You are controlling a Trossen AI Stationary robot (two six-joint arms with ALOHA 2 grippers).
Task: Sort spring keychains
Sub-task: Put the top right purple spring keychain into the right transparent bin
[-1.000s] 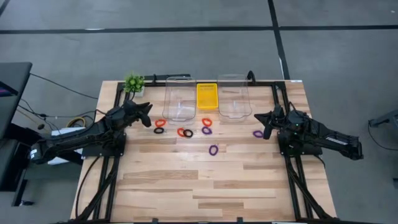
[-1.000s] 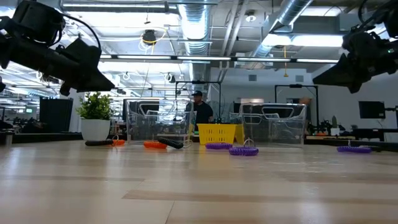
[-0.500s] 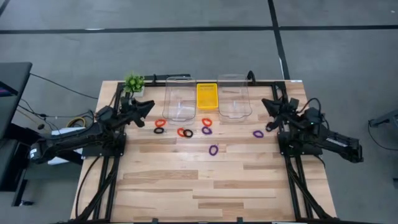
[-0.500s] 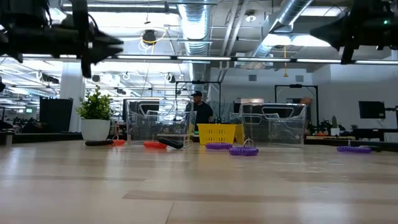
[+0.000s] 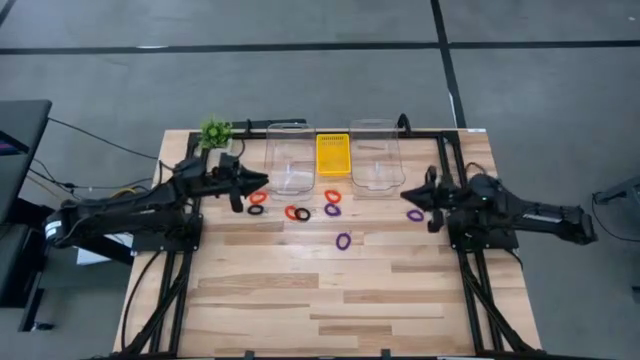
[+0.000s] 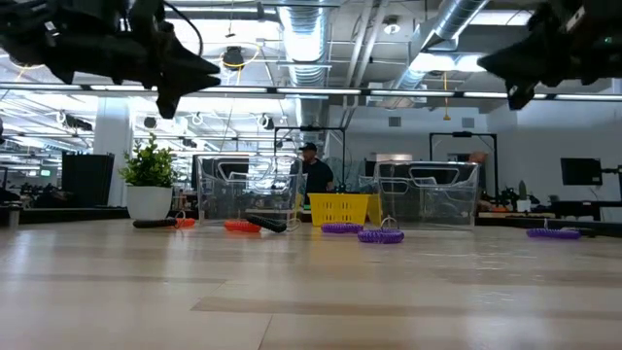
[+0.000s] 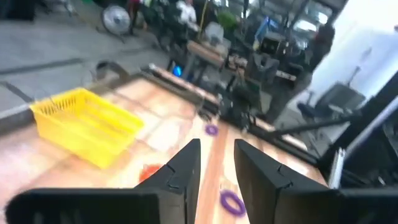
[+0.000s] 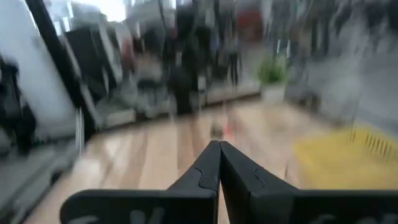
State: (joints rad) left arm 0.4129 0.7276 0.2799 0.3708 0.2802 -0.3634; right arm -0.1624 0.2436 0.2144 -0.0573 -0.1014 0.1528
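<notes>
Several spring keychains lie flat on the table in front of two clear containers (image 5: pixel 289 158) (image 5: pixel 375 155): red-orange ones (image 5: pixel 257 198) (image 5: pixel 332 196), black ones (image 5: pixel 303 214), purple ones (image 5: pixel 343 241) (image 5: pixel 415 215). My left gripper (image 5: pixel 260 182) (image 7: pixel 216 155) hangs open above the table's left side, pointing level toward the middle, with nothing between its fingers. My right gripper (image 5: pixel 405 197) (image 8: pixel 219 149) is shut and empty, level above the right side, next to a purple keychain. Both hang high in the low view (image 6: pixel 199 73) (image 6: pixel 491 63).
A yellow tray (image 5: pixel 333 154) stands between the two clear containers at the far edge. A small green plant (image 5: pixel 215 133) sits at the far left corner. Black frame rails run along both sides of the table. The near half of the wooden top is bare.
Both arms have risen and tipped their grippers up from slanting downward to level. The left gripper has reached out toward the table's middle, and the right gripper has swung toward the middle as well. The keychains have stayed in place.
</notes>
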